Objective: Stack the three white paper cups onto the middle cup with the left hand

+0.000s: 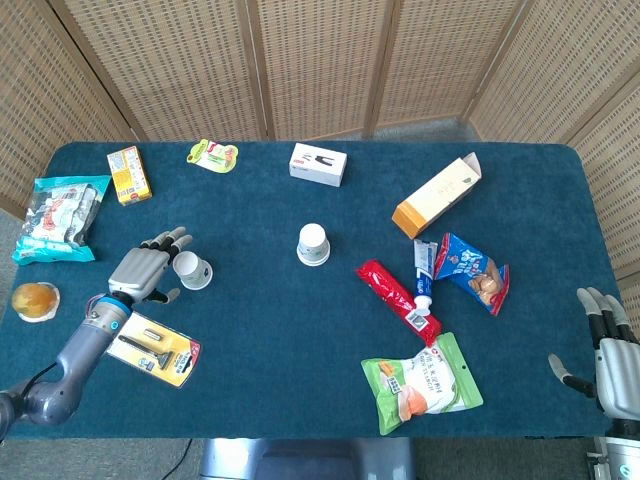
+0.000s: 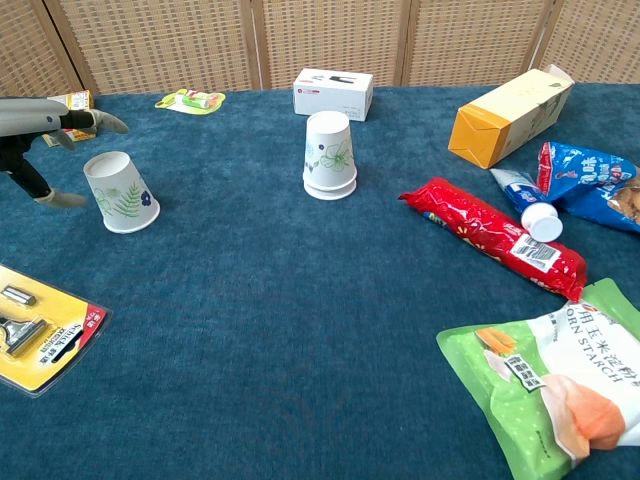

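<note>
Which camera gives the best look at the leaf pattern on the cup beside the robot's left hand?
The chest view: the leaf-printed paper cup is seen from the side, upside down and tilted, leaves clear. The head view shows that cup small and from above, little print visible, the left hand beside it.
</note>
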`<action>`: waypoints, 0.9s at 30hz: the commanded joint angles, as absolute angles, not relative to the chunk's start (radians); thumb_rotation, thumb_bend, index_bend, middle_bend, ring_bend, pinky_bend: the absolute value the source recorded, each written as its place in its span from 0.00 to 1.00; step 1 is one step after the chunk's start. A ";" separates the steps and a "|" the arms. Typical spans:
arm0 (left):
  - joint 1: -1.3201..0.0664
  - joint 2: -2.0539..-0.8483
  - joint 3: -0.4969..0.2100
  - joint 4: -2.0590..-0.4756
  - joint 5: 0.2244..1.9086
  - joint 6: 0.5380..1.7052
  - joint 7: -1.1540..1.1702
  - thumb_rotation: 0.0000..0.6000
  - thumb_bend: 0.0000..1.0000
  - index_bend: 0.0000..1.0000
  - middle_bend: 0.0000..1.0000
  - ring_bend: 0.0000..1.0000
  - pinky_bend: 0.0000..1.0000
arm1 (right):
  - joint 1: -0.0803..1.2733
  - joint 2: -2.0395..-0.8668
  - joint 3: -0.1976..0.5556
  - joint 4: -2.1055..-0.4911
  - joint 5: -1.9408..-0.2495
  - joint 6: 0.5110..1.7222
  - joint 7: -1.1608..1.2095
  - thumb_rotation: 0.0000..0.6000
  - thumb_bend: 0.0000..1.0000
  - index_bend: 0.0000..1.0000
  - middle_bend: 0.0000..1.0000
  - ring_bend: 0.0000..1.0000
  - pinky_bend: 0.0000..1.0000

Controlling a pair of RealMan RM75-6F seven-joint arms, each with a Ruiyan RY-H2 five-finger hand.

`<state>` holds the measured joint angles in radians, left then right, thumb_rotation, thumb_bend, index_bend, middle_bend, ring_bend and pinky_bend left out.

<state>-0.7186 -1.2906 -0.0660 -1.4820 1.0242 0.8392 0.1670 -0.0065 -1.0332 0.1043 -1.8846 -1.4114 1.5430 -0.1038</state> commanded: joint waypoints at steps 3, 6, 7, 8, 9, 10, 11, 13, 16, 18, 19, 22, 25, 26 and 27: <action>-0.745 -1.344 -0.087 -1.423 1.011 0.791 0.152 1.00 0.35 0.04 0.00 0.00 0.20 | -0.009 -1.031 0.103 -1.889 -1.413 1.548 -0.107 1.00 0.28 0.00 0.08 0.00 0.33; -0.757 -1.369 -0.096 -1.400 1.018 0.776 0.146 1.00 0.35 0.06 0.01 0.00 0.24 | -0.013 -1.029 0.101 -1.892 -1.412 1.553 -0.108 1.00 0.28 0.00 0.08 0.00 0.33; -0.759 -1.376 -0.098 -1.393 1.021 0.774 0.144 1.00 0.35 0.08 0.02 0.00 0.26 | -0.014 -1.028 0.101 -1.893 -1.412 1.554 -0.109 1.00 0.28 0.00 0.08 0.00 0.33; -0.761 -1.381 -0.100 -1.388 1.023 0.772 0.143 1.00 0.35 0.09 0.03 0.01 0.28 | -0.015 -1.027 0.100 -1.894 -1.411 1.556 -0.109 1.00 0.28 0.00 0.08 0.00 0.33; -0.763 -1.386 -0.101 -1.381 1.027 0.769 0.141 1.00 0.35 0.10 0.04 0.03 0.32 | -0.018 -1.026 0.100 -1.894 -1.411 1.559 -0.109 1.00 0.28 0.00 0.08 0.00 0.33; -0.763 -1.389 -0.102 -1.377 1.030 0.769 0.139 1.00 0.35 0.11 0.06 0.05 0.35 | -0.019 -1.024 0.100 -1.895 -1.411 1.562 -0.109 1.00 0.28 0.00 0.08 0.00 0.33; -0.763 -1.391 -0.102 -1.372 1.031 0.768 0.137 1.00 0.35 0.13 0.07 0.09 0.39 | -0.021 -1.023 0.100 -1.895 -1.411 1.564 -0.108 1.00 0.28 0.00 0.08 0.00 0.33; -0.763 -1.392 -0.103 -1.366 1.030 0.763 0.136 1.00 0.35 0.15 0.09 0.13 0.46 | -0.024 -1.020 0.100 -1.895 -1.410 1.569 -0.106 1.00 0.28 0.00 0.08 0.00 0.33; -0.761 -1.387 -0.105 -1.365 1.028 0.762 0.133 1.00 0.35 0.17 0.11 0.16 0.49 | -0.024 -1.018 0.100 -1.895 -1.409 1.569 -0.103 1.00 0.28 0.00 0.08 0.00 0.33; -0.759 -1.384 -0.106 -1.366 1.027 0.763 0.133 1.00 0.35 0.19 0.12 0.17 0.51 | -0.024 -1.019 0.100 -1.893 -1.410 1.567 -0.102 1.00 0.28 0.00 0.08 0.00 0.33; -0.759 -1.382 -0.106 -1.367 1.027 0.762 0.134 1.00 0.35 0.20 0.13 0.18 0.51 | -0.023 -1.020 0.100 -1.892 -1.410 1.566 -0.102 1.00 0.28 0.00 0.08 0.00 0.33; -0.759 -1.380 -0.108 -1.370 1.028 0.762 0.136 1.00 0.35 0.22 0.15 0.20 0.52 | -0.020 -1.022 0.101 -1.890 -1.410 1.562 -0.101 1.00 0.28 0.00 0.08 0.00 0.33; -0.759 -1.380 -0.110 -1.370 1.030 0.763 0.136 1.00 0.35 0.26 0.20 0.25 0.54 | -0.018 -1.023 0.101 -1.889 -1.410 1.561 -0.102 1.00 0.28 0.00 0.08 0.00 0.33; -0.759 -1.381 -0.110 -1.369 1.030 0.764 0.138 1.00 0.35 0.27 0.21 0.25 0.55 | -0.019 -1.023 0.101 -1.889 -1.411 1.561 -0.102 1.00 0.28 0.00 0.08 0.00 0.33; -0.759 -1.382 -0.110 -1.369 1.030 0.764 0.139 1.00 0.35 0.28 0.22 0.26 0.55 | -0.019 -1.023 0.101 -1.889 -1.411 1.562 -0.102 1.00 0.28 0.00 0.08 0.00 0.33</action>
